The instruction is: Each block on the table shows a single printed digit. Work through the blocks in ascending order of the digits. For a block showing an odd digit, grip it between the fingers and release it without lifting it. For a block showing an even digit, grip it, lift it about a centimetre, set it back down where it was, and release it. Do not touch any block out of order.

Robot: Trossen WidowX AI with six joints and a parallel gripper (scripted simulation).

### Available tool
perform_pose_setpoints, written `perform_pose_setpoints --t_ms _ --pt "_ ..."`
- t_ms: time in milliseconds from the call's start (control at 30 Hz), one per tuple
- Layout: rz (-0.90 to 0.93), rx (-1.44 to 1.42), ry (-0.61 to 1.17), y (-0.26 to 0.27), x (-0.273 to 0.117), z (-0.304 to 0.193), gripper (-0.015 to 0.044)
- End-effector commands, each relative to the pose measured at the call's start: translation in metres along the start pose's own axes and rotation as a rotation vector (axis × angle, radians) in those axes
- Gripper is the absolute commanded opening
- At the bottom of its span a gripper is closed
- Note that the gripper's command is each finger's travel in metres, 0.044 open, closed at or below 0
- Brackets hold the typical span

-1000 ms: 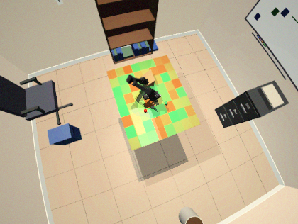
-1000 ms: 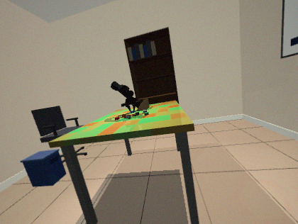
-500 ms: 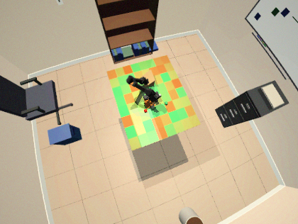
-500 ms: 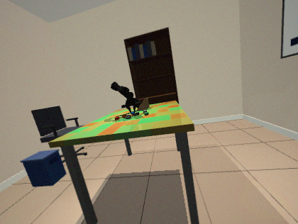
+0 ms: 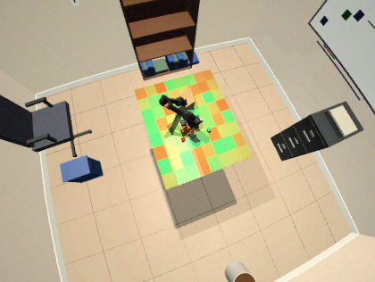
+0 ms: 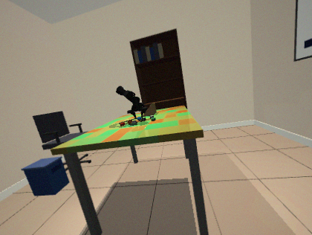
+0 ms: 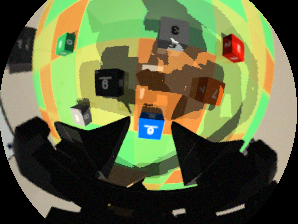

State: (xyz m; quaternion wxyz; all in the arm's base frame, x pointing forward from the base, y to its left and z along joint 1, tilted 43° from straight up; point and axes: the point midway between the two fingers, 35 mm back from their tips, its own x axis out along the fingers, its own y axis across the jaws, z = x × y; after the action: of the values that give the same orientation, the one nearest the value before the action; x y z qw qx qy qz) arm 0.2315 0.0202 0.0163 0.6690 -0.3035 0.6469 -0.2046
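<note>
My gripper point(image 7: 151, 121) point(image 6: 139, 116) is open, its fingertips apart on either side of the blue block point(image 7: 151, 130). The blue block shows a round digit with a bar, probably 6, and seems to rest on the table. Further out in the wrist view are a black block point(image 7: 109, 86) with a barred digit, probably 9, a grey block point(image 7: 173, 31) with 3, and an orange-brown block point(image 7: 214, 93), possibly 7. A red block point(image 7: 234, 49) point(image 5: 183, 139) seems to show 2. A green block point(image 7: 64, 46) point(image 5: 209, 130) seems to show 0. A whitish block point(image 7: 81, 116) has an unclear digit.
The blocks stand around the gripper on a patchwork table top point(image 5: 225, 147) point(image 6: 167, 130). The arm's shadow darkens the middle blocks. A bookshelf point(image 5: 162, 24) point(image 6: 160, 82) stands behind the table, and a chair point(image 5: 54, 125) and blue bin point(image 5: 78, 170) stand beside it.
</note>
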Motion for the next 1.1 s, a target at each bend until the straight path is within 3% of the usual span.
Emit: perform_pose_setpoints --t_ms 0,333,400,567,700,967,1067 --pt "-0.004 -0.006 -0.001 0.000 0.000 0.000 0.0383" --pt "-0.002 -0.006 -0.001 0.000 -0.036 0.000 0.0400" --pt "-0.001 -0.007 -0.001 0.001 -0.044 0.001 0.0348" --pt "0.001 -0.008 0.000 0.001 -0.108 0.001 0.0216" --pt "0.000 -0.008 0.001 0.001 -0.117 0.000 0.0120" --pt "0.001 -0.008 0.001 -0.001 -0.117 0.002 0.0120" --pt "0.005 -0.008 -0.002 -0.032 -0.118 0.027 0.0120"
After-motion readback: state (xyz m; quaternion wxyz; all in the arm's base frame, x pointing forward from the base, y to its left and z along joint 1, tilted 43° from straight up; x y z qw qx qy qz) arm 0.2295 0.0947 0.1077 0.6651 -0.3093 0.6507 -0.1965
